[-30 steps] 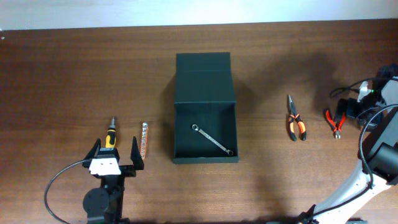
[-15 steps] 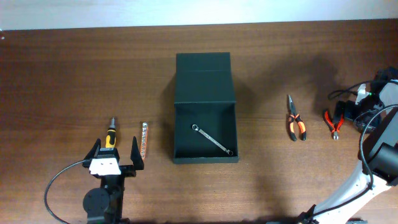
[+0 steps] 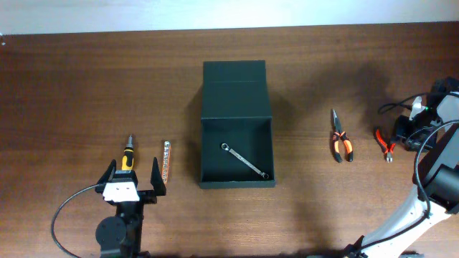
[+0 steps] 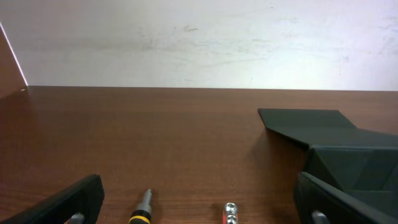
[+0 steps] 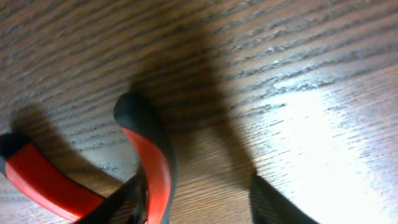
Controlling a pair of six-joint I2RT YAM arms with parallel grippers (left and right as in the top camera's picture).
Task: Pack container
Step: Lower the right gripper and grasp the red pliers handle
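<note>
The container (image 3: pixel 237 185) stands mid-table, a dark box with its flap lid (image 3: pixel 237 89) laid back and a silver wrench (image 3: pixel 244 159) inside; its corner (image 4: pixel 348 149) shows in the left wrist view. My right gripper (image 3: pixel 400 133) is at the far right, down on the red-handled pliers (image 3: pixel 386 143). In the right wrist view one red handle (image 5: pixel 155 177) lies between the fingers of my right gripper (image 5: pixel 199 202). It touches the left finger, with bare wood up to the right finger. My left gripper (image 3: pixel 133 170) stands wide open at the front left, nothing in it.
A yellow-and-black screwdriver (image 3: pixel 128 154) and an orange bit strip (image 3: pixel 166 161) lie just ahead of the left gripper, also seen as the screwdriver tip (image 4: pixel 142 208) and the strip end (image 4: pixel 230 213). Orange-handled long-nose pliers (image 3: pixel 341 140) lie right of the container. A white wall backs the table.
My right gripper has barely moved over the red pliers and its jaws have drawn closer together. The left arm and the other tools have not moved.
</note>
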